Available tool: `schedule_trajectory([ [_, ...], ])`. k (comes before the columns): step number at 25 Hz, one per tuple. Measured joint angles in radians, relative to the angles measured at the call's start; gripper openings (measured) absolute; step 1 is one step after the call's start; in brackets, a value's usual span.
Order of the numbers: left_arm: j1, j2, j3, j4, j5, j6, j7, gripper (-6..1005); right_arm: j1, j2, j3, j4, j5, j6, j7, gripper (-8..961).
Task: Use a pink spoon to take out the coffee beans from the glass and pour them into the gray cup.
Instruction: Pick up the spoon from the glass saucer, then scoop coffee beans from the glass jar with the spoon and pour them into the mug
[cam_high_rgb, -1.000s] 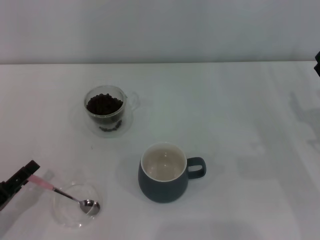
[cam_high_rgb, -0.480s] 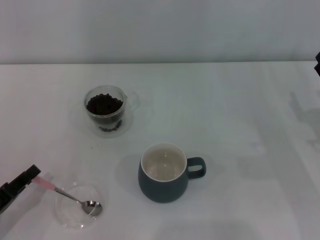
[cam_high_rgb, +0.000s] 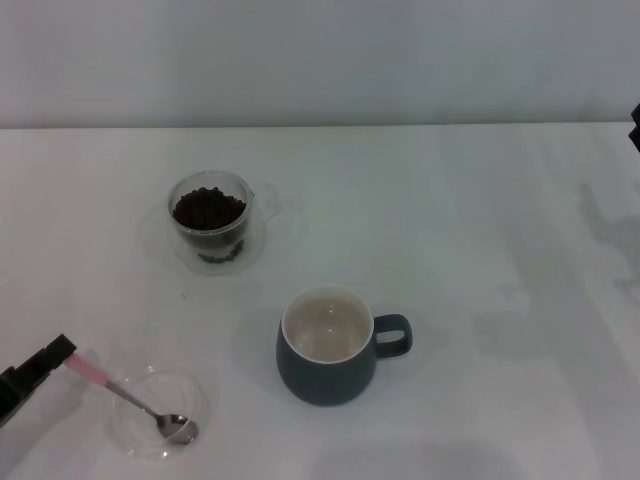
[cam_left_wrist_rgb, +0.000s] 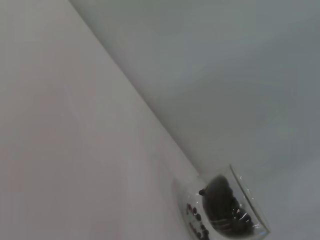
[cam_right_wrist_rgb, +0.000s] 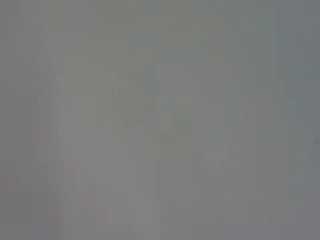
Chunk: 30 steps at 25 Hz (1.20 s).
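The pink spoon (cam_high_rgb: 125, 393) lies slanted at the front left, its metal bowl inside a flat clear dish (cam_high_rgb: 190, 395). My left gripper (cam_high_rgb: 52, 358) is at the front left edge, closing on the end of the spoon's pink handle. The glass (cam_high_rgb: 212, 225) stands at the back left, filled with coffee beans (cam_high_rgb: 208, 209). It also shows in the left wrist view (cam_left_wrist_rgb: 245, 200), with the beans (cam_left_wrist_rgb: 220, 202) inside. The gray cup (cam_high_rgb: 328, 375) stands in the middle, its cream inside holding nothing and its handle to the right. Only a dark bit of my right arm (cam_high_rgb: 635, 125) shows at the right edge.
The white table (cam_high_rgb: 480, 250) runs back to a pale wall. The flat clear dish sits left of the gray cup, near the front edge. The right wrist view shows only a plain grey surface.
My left gripper is now closing on the spoon's handle. The spoon's bowl has slid a little nearer the front inside the dish.
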Motion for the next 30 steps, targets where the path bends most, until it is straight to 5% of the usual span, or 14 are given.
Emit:
schedule_trajectory([
  [21,0.005,0.013,-0.009,0.065,-0.028,-0.164,-0.006,135,-0.001,0.002,0.000,0.000,0.000,0.026,0.003,820],
  [30,-0.039,0.039,-0.009,0.093,-0.249,-0.198,-0.021,134,0.000,0.002,0.000,0.000,0.000,0.026,0.003,820],
])
